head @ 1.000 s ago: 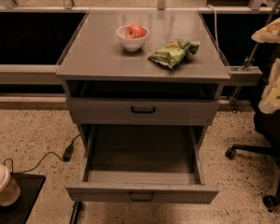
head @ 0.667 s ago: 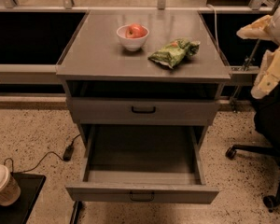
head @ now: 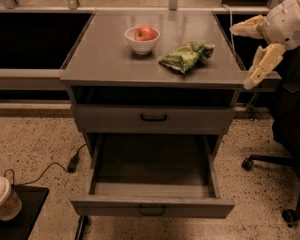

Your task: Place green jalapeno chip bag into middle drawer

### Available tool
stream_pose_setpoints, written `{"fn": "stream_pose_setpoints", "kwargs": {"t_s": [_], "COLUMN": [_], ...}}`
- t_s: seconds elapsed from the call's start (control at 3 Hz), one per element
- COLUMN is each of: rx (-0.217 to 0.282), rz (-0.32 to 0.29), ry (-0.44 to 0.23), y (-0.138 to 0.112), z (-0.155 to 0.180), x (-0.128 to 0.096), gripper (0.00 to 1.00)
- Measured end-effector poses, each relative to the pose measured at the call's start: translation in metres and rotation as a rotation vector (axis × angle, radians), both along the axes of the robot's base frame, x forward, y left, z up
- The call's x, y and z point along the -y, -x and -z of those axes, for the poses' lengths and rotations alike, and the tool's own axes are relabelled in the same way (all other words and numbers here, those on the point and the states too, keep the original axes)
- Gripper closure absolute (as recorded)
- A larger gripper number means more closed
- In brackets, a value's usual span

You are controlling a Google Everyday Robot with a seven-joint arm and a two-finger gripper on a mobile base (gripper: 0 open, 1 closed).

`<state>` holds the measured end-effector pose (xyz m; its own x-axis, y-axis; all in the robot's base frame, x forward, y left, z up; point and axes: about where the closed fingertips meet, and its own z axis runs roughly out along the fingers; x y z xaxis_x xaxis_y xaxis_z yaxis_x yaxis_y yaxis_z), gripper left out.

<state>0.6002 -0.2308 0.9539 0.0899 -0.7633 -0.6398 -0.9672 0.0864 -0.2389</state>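
Note:
The green jalapeno chip bag (head: 186, 57) lies flat on the right half of the grey cabinet top (head: 105, 59). The middle drawer (head: 152, 208) is pulled out at the bottom of the view, and its deep tray shows nothing inside. My gripper (head: 240, 58) hangs at the cabinet's right edge, just right of the bag and a little above the top. Its two tan fingers (head: 263, 65) are spread apart and hold nothing. It does not touch the bag.
A white bowl with a red apple (head: 142, 37) stands left of the bag. A closed grey drawer (head: 154, 118) sits above the open one. An office chair base (head: 270, 161) is at the right; a paper cup (head: 2, 199) and a cable (head: 65, 164) are on the floor at the left.
My gripper has moved left and slightly down from the right edge of view toward the cabinet's right side. The bag, bowl and drawers have not moved.

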Motion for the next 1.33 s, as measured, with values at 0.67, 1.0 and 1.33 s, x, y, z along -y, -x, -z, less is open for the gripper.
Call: {"fn": "stream_pose_setpoints", "kwargs": {"t_s": [0.67, 1.0, 1.33], "rx": [0.014, 0.003, -0.008], "rz": [0.032, 0.083, 0.151], "ry": [-0.005, -0.017, -0.032], "y": [-0.013, -0.051, -0.120], "z": [0.002, 0.024, 0.082], "x": [0.005, 0.014, 0.015], "gripper": [0.00, 0.00, 0.00]}}
